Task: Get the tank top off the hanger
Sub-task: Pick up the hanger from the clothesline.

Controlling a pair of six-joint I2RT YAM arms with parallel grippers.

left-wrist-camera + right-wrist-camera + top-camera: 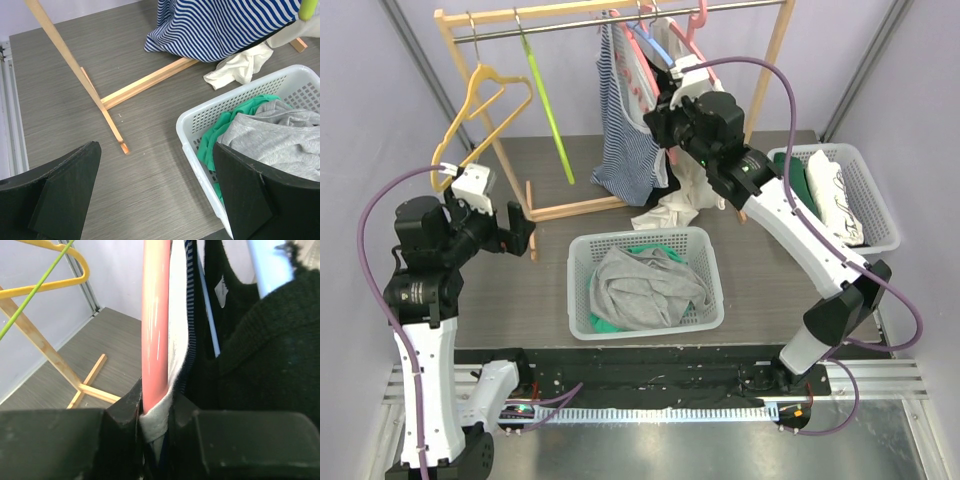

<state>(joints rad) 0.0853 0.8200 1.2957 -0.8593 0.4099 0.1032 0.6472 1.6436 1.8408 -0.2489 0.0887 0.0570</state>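
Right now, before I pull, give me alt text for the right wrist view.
The right gripper is shut on a pink hanger with a white fabric edge pinched against it. A black knit garment hangs to the right; a yellow hanger and the wooden rack show behind at left.

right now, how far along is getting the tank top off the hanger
Done: nothing yet; the striped tank top hangs on the wooden rack. In hand: the right gripper is pinched on the pink hanger and the white cloth draped over it. Left: slipping the top off the hanger; the left gripper is open, off by the white basket.
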